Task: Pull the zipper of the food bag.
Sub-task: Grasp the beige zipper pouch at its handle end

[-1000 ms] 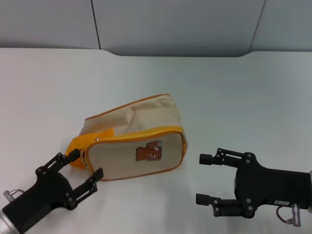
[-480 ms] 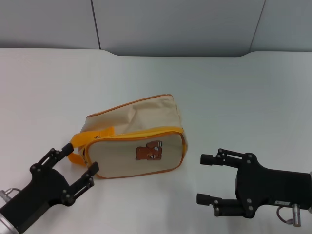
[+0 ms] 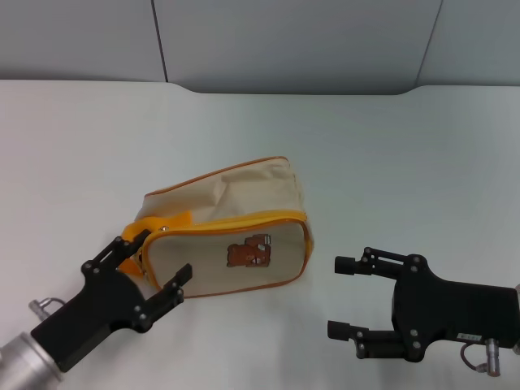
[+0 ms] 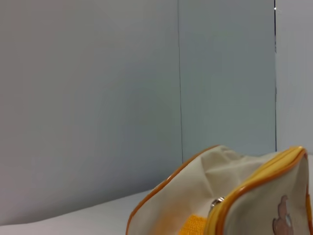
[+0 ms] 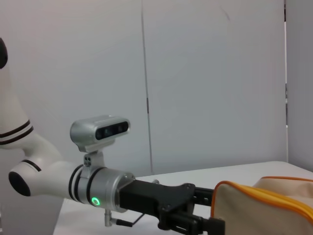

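Observation:
The cream food bag (image 3: 236, 219) lies on its side in the middle of the white table, bear print facing me. The zipper's orange band (image 3: 244, 221) runs along its top edge, with a small silver pull tab (image 3: 163, 231) at the left end. My left gripper (image 3: 160, 258) is open, its fingers on either side of the bag's near left corner by the orange strap (image 3: 130, 241). The left wrist view shows the bag (image 4: 195, 191) and tab (image 4: 216, 201) close up. My right gripper (image 3: 345, 297) is open and empty, to the right of the bag and apart from it.
The white table (image 3: 390, 154) ends at a grey wall (image 3: 284, 41) behind. The right wrist view shows my left arm (image 5: 102, 183) with its wrist camera, reaching to the bag's end (image 5: 259, 205).
My left gripper has moved forward and to the right, slightly further over the bag's left corner. The bag and right arm have not moved.

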Tool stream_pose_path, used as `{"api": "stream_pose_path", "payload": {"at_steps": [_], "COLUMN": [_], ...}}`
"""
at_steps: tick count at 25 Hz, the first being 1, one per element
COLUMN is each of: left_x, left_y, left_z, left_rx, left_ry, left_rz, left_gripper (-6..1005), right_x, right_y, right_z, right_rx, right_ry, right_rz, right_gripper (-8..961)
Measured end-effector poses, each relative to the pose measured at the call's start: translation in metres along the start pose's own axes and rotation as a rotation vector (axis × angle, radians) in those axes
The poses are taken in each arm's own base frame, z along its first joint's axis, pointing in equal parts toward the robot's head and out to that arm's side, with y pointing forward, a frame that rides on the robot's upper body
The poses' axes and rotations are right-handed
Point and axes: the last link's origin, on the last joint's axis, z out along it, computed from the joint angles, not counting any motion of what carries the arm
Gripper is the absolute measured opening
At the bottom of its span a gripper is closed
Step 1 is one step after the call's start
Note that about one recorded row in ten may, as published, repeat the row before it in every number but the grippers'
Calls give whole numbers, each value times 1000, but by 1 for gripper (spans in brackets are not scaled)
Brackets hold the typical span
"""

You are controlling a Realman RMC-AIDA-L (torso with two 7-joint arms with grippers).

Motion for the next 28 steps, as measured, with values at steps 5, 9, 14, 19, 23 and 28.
{"api": "stream_pose_path", "payload": {"at_steps": [5, 9, 14, 19, 23, 28], "left_x": [-2, -3, -2, -1, -1, 4], "left_y": [-3, -3, -2, -1, 0, 1], "left_z": [11, 16, 14, 13, 13, 12], "left_rx": [-1, -13, -12, -19, -25, -35], "left_ry": [-30, -47, -35, -31, -28, 5], "left_rz": [6, 25, 31, 32, 35, 56], "left_gripper": [770, 757, 678, 431, 301, 278], "right_x": [0, 0, 0, 0, -1, -1], "right_y": [0, 0, 0, 0, -1, -1], "right_z": [0, 0, 0, 0, 0, 0], "right_rx": [0, 0, 1, 2, 5, 9], "right_ry": [0, 0, -1, -3, -5, -7], "right_rz": [4, 4, 4, 4, 3, 4], "right_gripper": [792, 792, 791, 791, 791, 791]}}
